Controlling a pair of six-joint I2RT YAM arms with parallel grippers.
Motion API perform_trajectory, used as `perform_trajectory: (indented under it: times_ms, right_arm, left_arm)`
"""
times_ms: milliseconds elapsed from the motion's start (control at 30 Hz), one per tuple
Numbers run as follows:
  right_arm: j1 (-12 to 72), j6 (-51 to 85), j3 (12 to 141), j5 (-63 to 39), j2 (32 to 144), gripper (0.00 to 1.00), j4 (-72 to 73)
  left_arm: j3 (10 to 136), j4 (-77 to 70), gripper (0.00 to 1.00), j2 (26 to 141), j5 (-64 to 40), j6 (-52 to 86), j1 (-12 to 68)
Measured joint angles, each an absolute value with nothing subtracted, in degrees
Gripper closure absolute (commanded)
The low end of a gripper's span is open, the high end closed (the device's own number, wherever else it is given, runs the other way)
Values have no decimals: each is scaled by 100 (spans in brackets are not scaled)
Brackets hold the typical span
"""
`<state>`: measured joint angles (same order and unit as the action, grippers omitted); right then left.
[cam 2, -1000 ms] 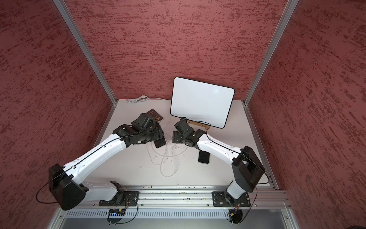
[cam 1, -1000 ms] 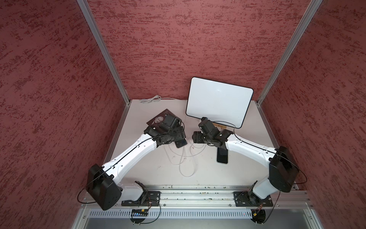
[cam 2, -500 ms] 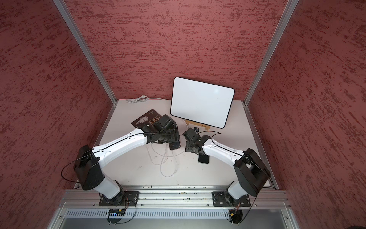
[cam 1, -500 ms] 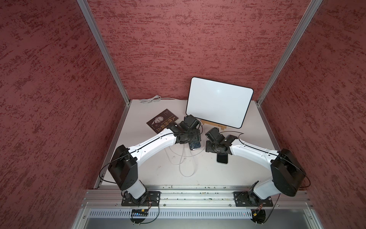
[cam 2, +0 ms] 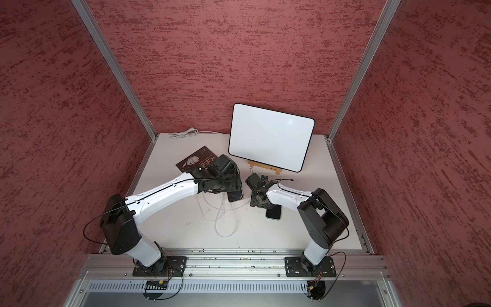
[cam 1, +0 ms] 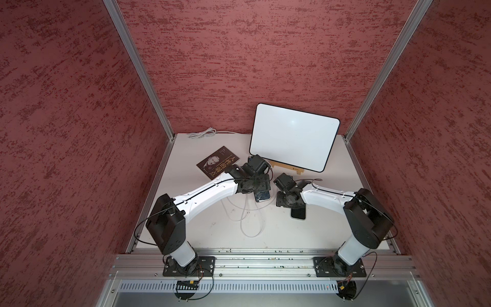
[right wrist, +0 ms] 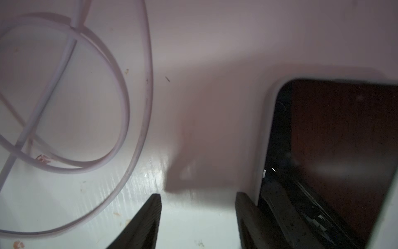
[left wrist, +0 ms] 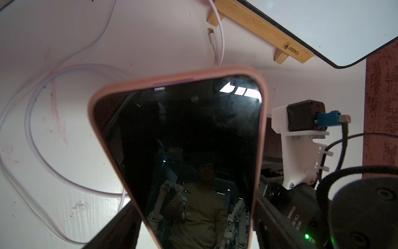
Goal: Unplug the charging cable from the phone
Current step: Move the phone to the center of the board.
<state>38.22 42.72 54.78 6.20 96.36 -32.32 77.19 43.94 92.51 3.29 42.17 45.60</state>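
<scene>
The phone (left wrist: 178, 133) (cam 2: 235, 196), dark-screened in a pink case, sits between the fingers of my left gripper (left wrist: 193, 204), which is shut on its two long edges. In both top views it pokes out under that gripper (cam 1: 263, 197). The white charging cable (left wrist: 36, 129) lies in loose loops on the table (cam 1: 249, 215), and its plug (left wrist: 212, 34) rests free beside the wooden stand, apart from the phone. My right gripper (right wrist: 198, 198) hangs open low over bare table, nothing between its fingers, with the cable loops (right wrist: 127, 107) to one side.
A second phone (right wrist: 323, 151) in a white case lies flat right beside my right gripper (cam 1: 298, 213). A whiteboard (cam 1: 292, 143) leans on a wooden stand (left wrist: 258, 28) at the back. A dark book (cam 1: 216, 162) and another coiled white cable (cam 1: 203, 133) lie back left.
My left gripper has moved right toward the table's middle. My right gripper has pulled back toward the near side, beside the white-cased phone, and its jaws have narrowed somewhat.
</scene>
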Motion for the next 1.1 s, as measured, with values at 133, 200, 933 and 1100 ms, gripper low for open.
perform_trajectory:
  times_ms: [133, 200, 933, 1100]
  right_arm:
    - [3760, 4316, 5428, 604, 9638, 40, -3175]
    - [3726, 4335, 5374, 611, 9629, 40, -3153]
    - [3350, 4309, 4792, 794, 7404, 26, -3332]
    - [2847, 4383, 4519, 1203, 6598, 26, -3693]
  left_arm:
    - [7719, 4381, 47, 9251, 327, 4217, 4563]
    - [7719, 4364, 47, 9258, 325, 4217, 4563]
    - [8761, 4292, 47, 10608, 130, 4257, 4923]
    - [9489, 4329, 47, 11351, 10, 4209, 5092]
